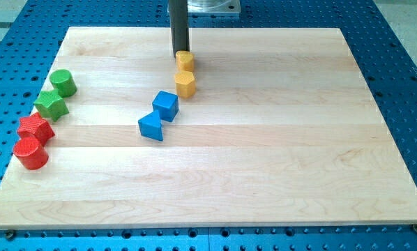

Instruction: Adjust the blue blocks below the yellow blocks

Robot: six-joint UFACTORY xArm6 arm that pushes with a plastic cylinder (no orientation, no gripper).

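Observation:
Two yellow blocks stand near the view's top centre: a small yellow block point(185, 60) and a yellow hexagonal block point(185, 83) just below it. A blue cube point(166, 105) sits below and left of the hexagon. A blue triangular block point(151, 127) lies touching the cube's lower left. My tip point(178, 53) is at the view's top, just left of and touching or nearly touching the upper yellow block. It is well above both blue blocks.
At the view's left edge of the wooden board point(264, 174) stand a green cylinder point(63, 82), a green star block point(51, 104), a red star block point(35, 128) and a red cylinder point(30, 153). A blue perforated table surrounds the board.

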